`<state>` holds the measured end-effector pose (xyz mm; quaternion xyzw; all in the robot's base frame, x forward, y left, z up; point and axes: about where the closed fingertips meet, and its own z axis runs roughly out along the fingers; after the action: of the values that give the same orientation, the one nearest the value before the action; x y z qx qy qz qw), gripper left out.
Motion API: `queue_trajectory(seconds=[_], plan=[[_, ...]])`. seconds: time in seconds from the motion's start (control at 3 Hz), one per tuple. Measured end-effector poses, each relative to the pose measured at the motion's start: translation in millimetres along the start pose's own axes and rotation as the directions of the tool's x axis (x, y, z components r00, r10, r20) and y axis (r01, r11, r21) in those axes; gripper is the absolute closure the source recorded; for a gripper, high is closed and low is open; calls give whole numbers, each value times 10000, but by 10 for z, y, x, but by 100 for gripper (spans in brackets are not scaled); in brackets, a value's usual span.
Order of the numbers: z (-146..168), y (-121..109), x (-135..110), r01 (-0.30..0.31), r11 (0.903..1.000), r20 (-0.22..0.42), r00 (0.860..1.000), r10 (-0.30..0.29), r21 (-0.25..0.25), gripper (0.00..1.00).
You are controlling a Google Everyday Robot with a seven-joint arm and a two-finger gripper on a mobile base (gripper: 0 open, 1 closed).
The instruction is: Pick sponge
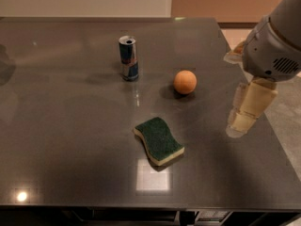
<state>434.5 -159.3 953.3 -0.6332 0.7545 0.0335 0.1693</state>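
The sponge (159,141) is lying flat, green face up, front-left of the orange ball (185,82), while the gripper (239,124), open, is hanging right of that ball; being light, soft foam, the sponge is probably calling for a grasp across its shorter width.

Arm (277,41) is cropped above end effector (239,125) at right.

No legible text, even on can (128,58); gripper (238,123) over table (70,135) right edge.
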Motion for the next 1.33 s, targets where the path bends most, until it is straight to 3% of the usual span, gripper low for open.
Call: queue_trajectory(seconds=[0.67, 1.33], plan=[[677, 348, -550, 573, 9971, -6, 9984, -574, -502, 0], [1267, 604, -748, 651, 9947, -210, 9975, -669, -795, 0]])
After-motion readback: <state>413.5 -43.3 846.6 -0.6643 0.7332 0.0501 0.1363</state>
